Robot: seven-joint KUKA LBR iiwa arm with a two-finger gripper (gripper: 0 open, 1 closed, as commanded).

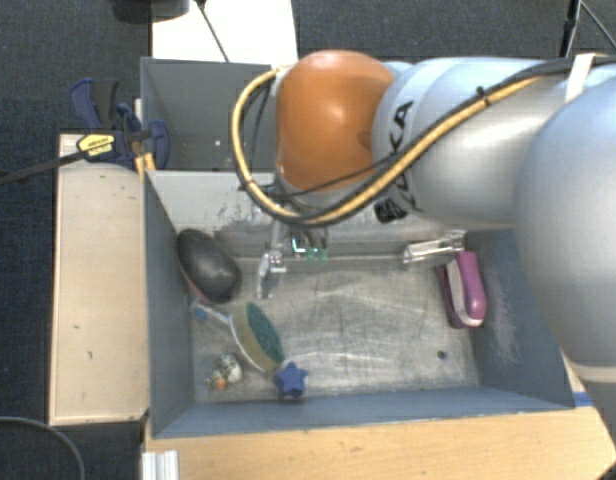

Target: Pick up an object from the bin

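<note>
My gripper [269, 274] hangs below the orange wrist cover near the bin's back wall, left of the middle. Nothing shows in it. Just to its left a dark grey oval thing [208, 264], like a smooth stone, leans in the back left corner. In front of the gripper lies a round green-faced brush [259, 334] with a pale rim. A small blue star [291, 379] sits by the front wall below the brush.
A purple tool with a clear handle [463, 286] lies at the right side of the bin. A tiny multicoloured trinket [225, 371] rests in the front left corner. The arm and its cover hide part of the back wall.
</note>
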